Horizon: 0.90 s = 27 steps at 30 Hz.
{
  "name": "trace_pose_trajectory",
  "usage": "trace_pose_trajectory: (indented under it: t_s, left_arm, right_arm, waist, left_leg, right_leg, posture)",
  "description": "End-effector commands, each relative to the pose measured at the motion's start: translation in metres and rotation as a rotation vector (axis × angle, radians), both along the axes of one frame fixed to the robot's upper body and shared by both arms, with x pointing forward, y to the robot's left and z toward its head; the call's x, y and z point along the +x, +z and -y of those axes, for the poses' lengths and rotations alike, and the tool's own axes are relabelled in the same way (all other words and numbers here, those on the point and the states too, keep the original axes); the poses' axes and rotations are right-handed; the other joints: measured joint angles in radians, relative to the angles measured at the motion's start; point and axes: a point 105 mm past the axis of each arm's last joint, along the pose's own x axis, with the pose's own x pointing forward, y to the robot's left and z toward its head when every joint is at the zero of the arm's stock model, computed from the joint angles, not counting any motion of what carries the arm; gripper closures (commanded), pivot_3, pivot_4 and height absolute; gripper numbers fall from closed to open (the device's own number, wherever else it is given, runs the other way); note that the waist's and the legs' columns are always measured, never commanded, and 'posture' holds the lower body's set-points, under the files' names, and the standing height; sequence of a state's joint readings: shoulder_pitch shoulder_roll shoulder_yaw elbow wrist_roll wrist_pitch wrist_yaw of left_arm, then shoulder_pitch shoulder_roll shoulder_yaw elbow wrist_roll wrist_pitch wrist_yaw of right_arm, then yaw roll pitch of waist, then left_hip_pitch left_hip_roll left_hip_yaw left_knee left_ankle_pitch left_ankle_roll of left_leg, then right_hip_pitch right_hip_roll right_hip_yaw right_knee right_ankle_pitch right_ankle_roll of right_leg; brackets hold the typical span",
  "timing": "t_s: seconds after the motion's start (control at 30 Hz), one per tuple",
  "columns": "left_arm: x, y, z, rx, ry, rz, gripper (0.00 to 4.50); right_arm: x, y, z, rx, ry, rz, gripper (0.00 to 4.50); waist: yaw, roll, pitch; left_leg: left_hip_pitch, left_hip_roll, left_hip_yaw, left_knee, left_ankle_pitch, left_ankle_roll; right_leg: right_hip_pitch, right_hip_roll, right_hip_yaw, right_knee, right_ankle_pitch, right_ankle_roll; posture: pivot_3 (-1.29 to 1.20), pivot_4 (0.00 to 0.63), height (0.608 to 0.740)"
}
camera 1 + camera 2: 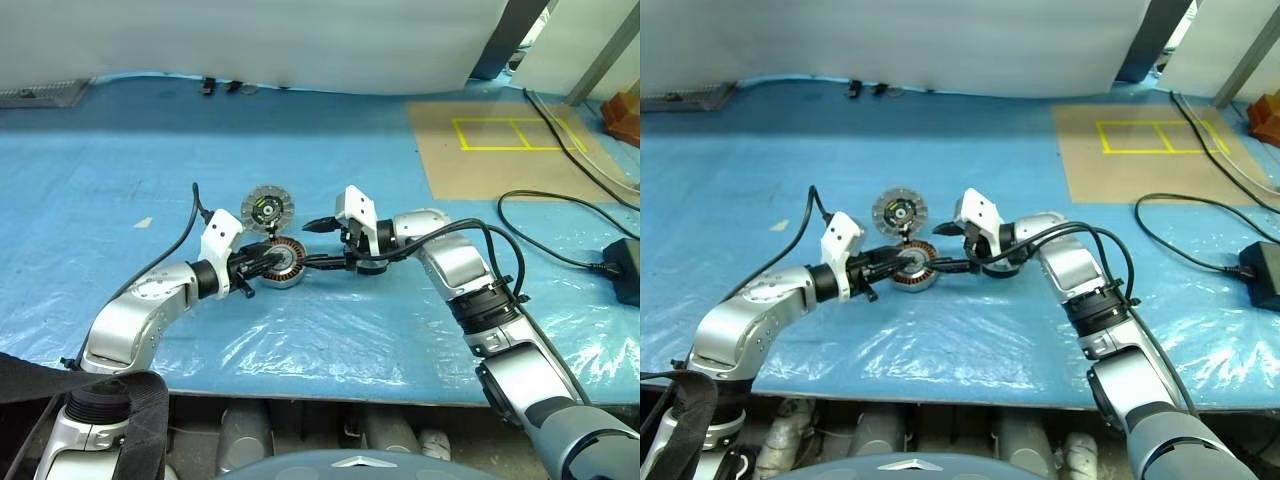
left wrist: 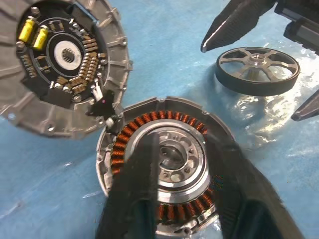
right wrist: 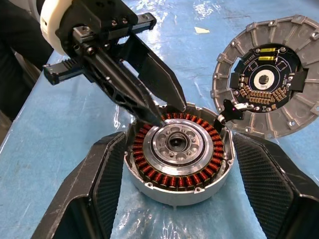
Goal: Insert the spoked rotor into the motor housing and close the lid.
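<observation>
Two grippers bracket the housing (image 3: 178,158), which lies flat on the blue sheet, open face and axis upward, windings exposed. The left gripper (image 3: 162,110) pinches its rim, seemingly to steady it. The right gripper (image 1: 318,246) stands spread on either side of it. The rotor (image 2: 258,69) lies flat nearby; the lid (image 3: 266,82) lies ribbed face up beside the housing.

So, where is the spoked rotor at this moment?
The spoked rotor lies flat on the blue sheet, apart from the motor housing, on the right pincer's side.
</observation>
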<state>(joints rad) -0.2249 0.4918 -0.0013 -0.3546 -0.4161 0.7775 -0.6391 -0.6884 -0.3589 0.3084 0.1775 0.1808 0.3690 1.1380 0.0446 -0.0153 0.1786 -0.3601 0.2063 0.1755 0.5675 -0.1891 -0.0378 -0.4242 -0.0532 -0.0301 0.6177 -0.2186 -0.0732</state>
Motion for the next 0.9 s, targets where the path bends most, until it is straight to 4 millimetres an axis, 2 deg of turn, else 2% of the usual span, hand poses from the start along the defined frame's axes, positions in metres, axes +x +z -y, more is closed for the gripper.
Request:
trace_pose_trajectory:
  t_s: [0.03, 0.07, 0.1, 0.33, 0.63, 0.9]
  left_arm:
    - [-0.001, 0.009, 0.002, -0.015, 0.005, 0.051, 4.11]
    - [0.0, 0.009, 0.003, -0.018, 0.004, 0.052, 4.42]
    - [0.0, 0.009, 0.004, -0.019, 0.006, 0.057, 4.47]
    - [0.006, 0.013, 0.016, -0.03, 0.012, 0.089, 4.47]
    - [0.001, -0.012, 0.012, 0.092, 0.007, 0.042, 4.47]
    - [0.005, -0.012, 0.005, 0.117, 0.034, 0.063, 4.47]
  right_arm:
    - [-0.001, 0.01, -0.005, 0.016, 0.029, 0.045, 0.98]
    - [-0.001, 0.01, -0.005, 0.016, 0.03, 0.046, 0.98]
    - [-0.001, 0.01, -0.005, 0.016, 0.03, 0.047, 0.98]
    - [0.0, 0.008, -0.005, 0.012, 0.028, 0.055, 0.98]
    - [-0.002, 0.005, -0.003, -0.001, 0.025, 0.06, 0.98]
    - [-0.001, 0.008, -0.004, 0.008, 0.027, 0.057, 0.98]
  waist:
    - [0.0, 0.0, 0.0]
    - [0.0, 0.0, 0.0]
    - [0.0, 0.0, 0.0]
    - [0.0, 0.0, 0.0]
    - [0.0, 0.0, 0.0]
    - [0.0, 0.0, 0.0]
  left_leg:
    - [0.0, 0.0, 0.0, 0.0, 0.0, 0.0]
    - [0.0, 0.0, 0.0, 0.0, 0.0, 0.0]
    - [0.0, 0.0, 0.0, 0.0, 0.0, 0.0]
    - [0.0, 0.0, 0.0, 0.0, 0.0, 0.0]
    - [-0.001, 0.0, 0.0, 0.0, 0.0, 0.0]
    - [-0.001, 0.0, 0.0, 0.0, 0.0, 0.0]
  right_leg:
    - [0.0, 0.0, 0.0, 0.0, 0.0, 0.0]
    - [0.0, 0.0, 0.0, 0.0, 0.0, 0.0]
    - [0.0, 0.0, 0.0, 0.0, 0.0, 0.0]
    - [0.0, 0.0, 0.0, 0.0, 0.0, 0.0]
    - [0.0, 0.0, 0.0, 0.0, 0.0, 0.0]
    - [0.0, 0.0, -0.001, 0.0, 0.0, 0.0]
  posture:
    - [0.0, 0.15, 0.74]
    - [0.0, 0.15, 0.74]
    - [0.0, 0.15, 0.74]
    - [0.0, 0.15, 0.74]
    - [0.0, 0.15, 0.74]
    - [0.0, 0.15, 0.74]
